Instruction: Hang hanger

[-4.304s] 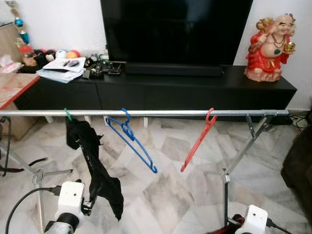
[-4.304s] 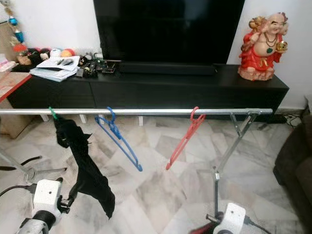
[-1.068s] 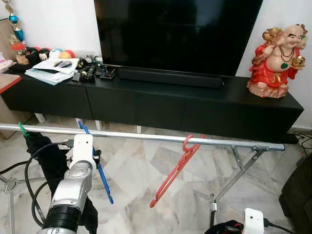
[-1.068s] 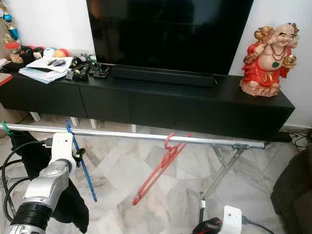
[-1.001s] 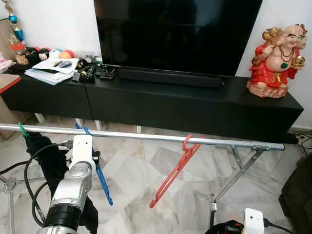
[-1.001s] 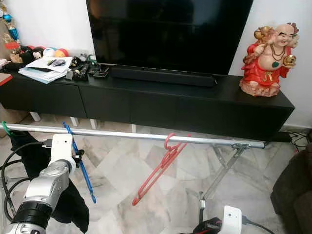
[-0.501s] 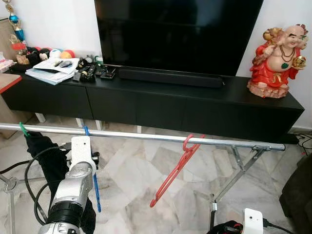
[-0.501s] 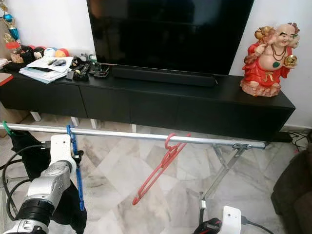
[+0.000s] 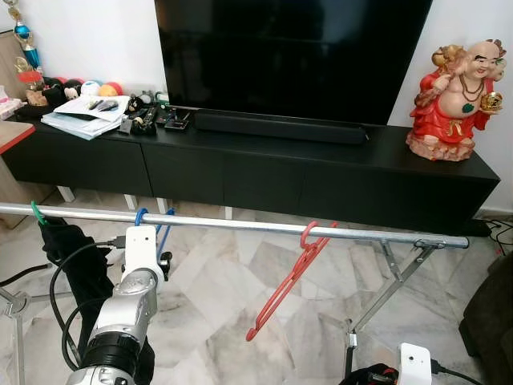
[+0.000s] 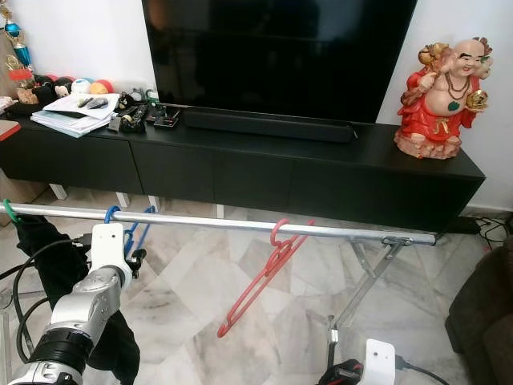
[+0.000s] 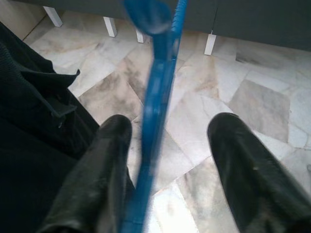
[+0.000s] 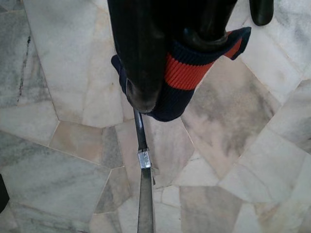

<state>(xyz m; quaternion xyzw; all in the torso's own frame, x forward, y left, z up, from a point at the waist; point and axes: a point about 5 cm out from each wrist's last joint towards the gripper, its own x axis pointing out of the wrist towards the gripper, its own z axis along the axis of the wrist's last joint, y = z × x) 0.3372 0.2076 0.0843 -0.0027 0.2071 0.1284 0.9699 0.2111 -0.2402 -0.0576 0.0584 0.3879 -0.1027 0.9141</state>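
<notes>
1. The right gripper (image 12: 167,58) hangs low over the marble floor (image 12: 228,160), its fingers pinched on a navy cloth with a red band (image 12: 194,73). This arm has no part in the hanging and is best kept idle.

2. The left gripper (image 11: 167,165) is raised just under the rail. Its fingers (image 11: 109,165) stand spread, and the blue hanger (image 11: 155,111) runs through the gap between them. It lies close to one finger; whether it touches is hard to say.

3. A black garment (image 9: 76,265) hangs just beside the left arm, from a green hook at the rail's left end. The arm should draw back without snagging it.

4. The blue hanger's hook (image 9: 141,217) loops over the silver rail (image 9: 240,227), so the hanger seems to be hung already. The step in hand looks like the release.

5. To do it well, keep the fingers wide and pull the gripper straight down and back along the hanger's line. A sideways brush could lift the hook off.

6. Further along the rail a red hanger (image 9: 288,277) hangs tilted, well apart from the blue one.

7. Beyond the rack stands a black TV cabinet (image 9: 321,172) with a red figurine (image 9: 457,92) on its right end.
</notes>
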